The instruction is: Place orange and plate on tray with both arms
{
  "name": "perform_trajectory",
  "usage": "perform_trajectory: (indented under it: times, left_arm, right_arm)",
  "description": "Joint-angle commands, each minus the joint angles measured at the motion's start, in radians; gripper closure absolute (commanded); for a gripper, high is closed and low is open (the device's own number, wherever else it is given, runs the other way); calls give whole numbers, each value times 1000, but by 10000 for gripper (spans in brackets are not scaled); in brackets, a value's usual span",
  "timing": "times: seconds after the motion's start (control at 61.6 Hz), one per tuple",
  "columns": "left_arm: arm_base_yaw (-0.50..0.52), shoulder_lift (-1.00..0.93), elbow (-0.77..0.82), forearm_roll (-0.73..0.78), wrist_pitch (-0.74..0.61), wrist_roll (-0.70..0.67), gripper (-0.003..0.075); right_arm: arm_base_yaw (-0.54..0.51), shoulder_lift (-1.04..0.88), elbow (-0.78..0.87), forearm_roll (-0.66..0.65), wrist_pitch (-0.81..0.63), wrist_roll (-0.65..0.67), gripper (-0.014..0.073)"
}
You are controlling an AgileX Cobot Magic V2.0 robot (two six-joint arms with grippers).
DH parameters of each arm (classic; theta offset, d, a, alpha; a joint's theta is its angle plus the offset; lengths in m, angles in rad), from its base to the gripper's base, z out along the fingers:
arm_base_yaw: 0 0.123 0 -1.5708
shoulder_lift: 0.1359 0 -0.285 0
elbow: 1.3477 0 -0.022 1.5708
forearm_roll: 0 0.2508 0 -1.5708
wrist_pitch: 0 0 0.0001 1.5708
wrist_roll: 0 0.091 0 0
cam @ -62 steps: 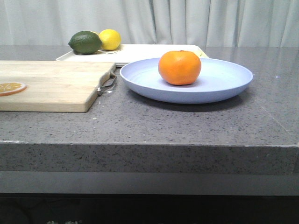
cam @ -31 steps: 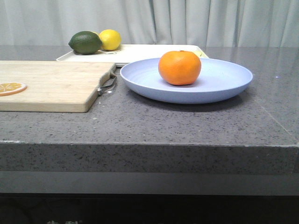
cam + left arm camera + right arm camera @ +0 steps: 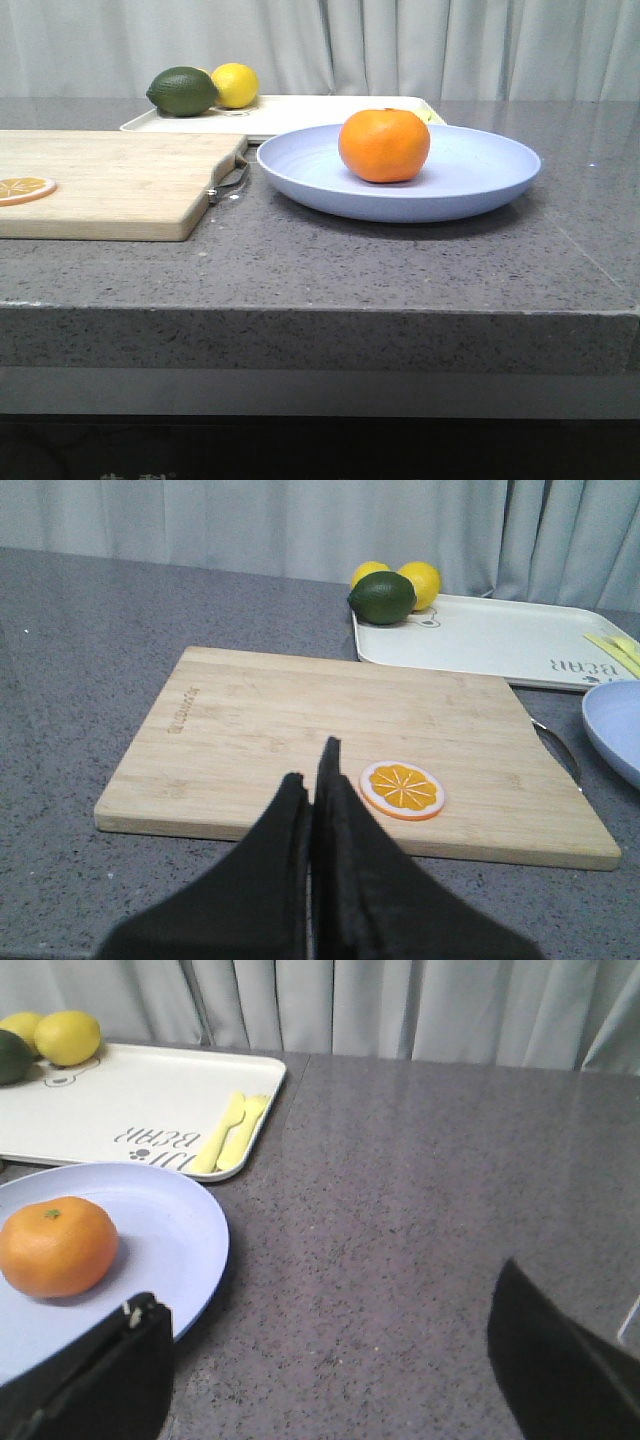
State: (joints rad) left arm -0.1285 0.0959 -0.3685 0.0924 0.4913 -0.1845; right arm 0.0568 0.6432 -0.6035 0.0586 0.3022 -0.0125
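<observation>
I viewed a grey stone countertop (image 3: pixel 400 270) carrying, in descending size, a wooden cutting board (image 3: pixel 110 180) at my left, the cream-white tray (image 3: pixel 300 112) at the far side, and the pale lavender plate (image 3: pixel 470 175) just in front of the tray, its far rim overlapping the tray's near edge in the front view, though I could not tell whether they touched. The orange (image 3: pixel 385 145) sat on the plate, left of its centre. A dark green lime (image 3: pixel 182 91) and a yellow lemon (image 3: pixel 235 84) rested on the tray's far left corner; pale yellow cutlery (image 3: pixel 232 1132) lay along its right side; an orange slice (image 3: pixel 402 788) lay on the board. The left gripper (image 3: pixel 312 800) hovered over the board's near edge with its fingers pressed together, holding nothing. The right gripper (image 3: pixel 330 1360) stood wide apart and empty, one finger beside the plate's right rim. I judged the task not yet begun: neither arm had contact. The next move called for the right gripper to take the plate's rim while the left opened and crossed to the orange.
</observation>
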Motion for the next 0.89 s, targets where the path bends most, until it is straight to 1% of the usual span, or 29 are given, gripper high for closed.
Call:
perform_trajectory:
  times: [0.0, 0.227, 0.292, 0.422, 0.487, 0.715, 0.877]
  left_arm:
    - [4, 9, -26, 18, -94, 4, 738]
    - [4, 9, -26, 16, -94, 4, 738]
    - [4, 9, -26, 16, -94, 4, 738]
    - [4, 9, -26, 16, -94, 4, 738]
    - [4, 9, -26, 16, -94, 4, 738]
    - [4, 9, -26, 16, -94, 4, 738]
    - [4, 9, -26, 16, -94, 4, 738]
  right_arm:
    - [-5, 62, -42, 22, -78, -6, -48]
    - [-4, 318, -113, 54, -82, -6, -37]
    - [-3, 395, -149, 85, -80, -6, -1]
    - [6, 559, -243, 160, -65, -6, 143]
    - [19, 629, -292, 188, -37, -6, 186]
    - [85, 839, -481, 232, 139, -7, 188]
    - [96, 927, -573, 285, 207, -7, 188]
